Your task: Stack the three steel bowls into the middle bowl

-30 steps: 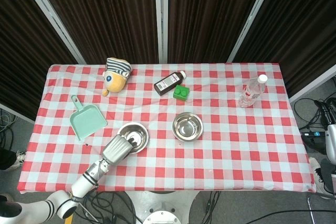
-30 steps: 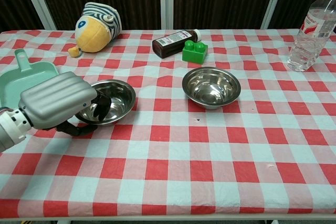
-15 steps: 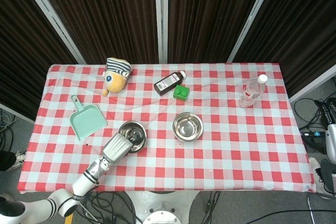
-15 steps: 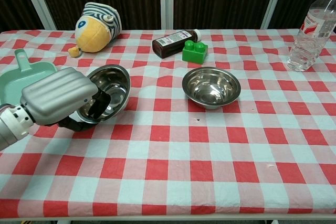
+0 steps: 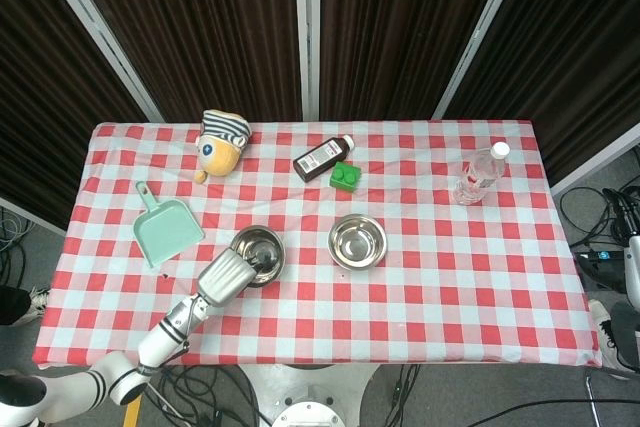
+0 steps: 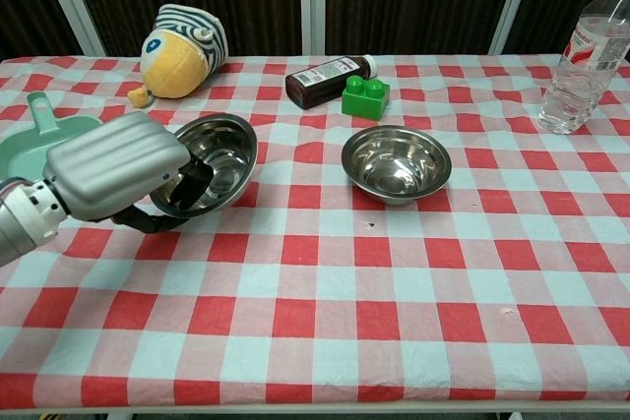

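On the checked table [image 6: 413,282] the left hand [image 6: 118,166] grips the near rim of a steel bowl [image 6: 212,159], dark fingers hooked inside it, and holds it tilted with its mouth facing the robot's right. The second bowl [image 6: 396,162] sits upright on the cloth well apart on that same side, so the carry runs sideways to the right; only two bowls show, and the right hand is off the table. A second ago the held bowl lay flat on the cloth; now it is lifted, tipped and slightly nearer the other.
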You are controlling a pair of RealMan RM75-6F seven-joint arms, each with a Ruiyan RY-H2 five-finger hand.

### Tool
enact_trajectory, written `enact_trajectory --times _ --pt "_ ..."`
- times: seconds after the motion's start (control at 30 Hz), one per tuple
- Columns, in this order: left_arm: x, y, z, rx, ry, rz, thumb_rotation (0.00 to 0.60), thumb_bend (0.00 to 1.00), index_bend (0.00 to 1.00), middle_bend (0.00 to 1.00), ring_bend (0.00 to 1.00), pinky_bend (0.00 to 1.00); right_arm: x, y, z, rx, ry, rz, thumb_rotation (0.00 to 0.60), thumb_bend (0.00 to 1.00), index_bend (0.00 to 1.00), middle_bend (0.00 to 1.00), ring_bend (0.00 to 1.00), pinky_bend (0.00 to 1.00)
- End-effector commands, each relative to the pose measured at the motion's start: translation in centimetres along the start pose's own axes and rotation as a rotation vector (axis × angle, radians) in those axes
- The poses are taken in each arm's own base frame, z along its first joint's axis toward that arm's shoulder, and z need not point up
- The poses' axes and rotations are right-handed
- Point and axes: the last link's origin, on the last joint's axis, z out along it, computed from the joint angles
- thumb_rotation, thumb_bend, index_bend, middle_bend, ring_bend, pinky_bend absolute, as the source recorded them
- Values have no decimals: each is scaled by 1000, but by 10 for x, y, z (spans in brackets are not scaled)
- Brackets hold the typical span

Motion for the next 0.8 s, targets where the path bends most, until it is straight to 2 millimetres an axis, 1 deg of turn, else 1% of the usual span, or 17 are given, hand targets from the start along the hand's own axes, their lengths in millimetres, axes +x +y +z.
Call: enact_trajectory --times 0.03,0.13,0.23,0.33,0.6,0.7,0.8 --pt "11 -4 12 -21 19 22 600 349 697 724 1000 1000 6 -1 0 3 20 4 600 73 109 152 58 68" --pt "23 -1 27 -43 48 43 600 349 698 727 1000 1000 13 -2 -3 -4 48 32 600 110 108 154 58 72" --pt "33 8 44 -72 58 63 600 349 701 731 1000 1000 19 -4 -6 2 75 59 600 138 109 159 58 79" --pt "40 22 62 -95 59 59 600 349 702 732 1000 1000 24 -6 -8 7 97 71 600 144 108 162 58 84" --pt "32 46 91 -152 6 84 600 349 703 733 1000 1000 35 -10 -13 32 148 95 600 148 108 165 58 88" --pt "36 52 104 -165 22 91 600 349 703 733 1000 1000 37 -11 -14 38 163 102 600 149 108 166 58 88" --pt "43 53 116 -175 48 105 600 349 704 733 1000 1000 39 -12 -14 41 177 110 600 149 108 167 58 88"
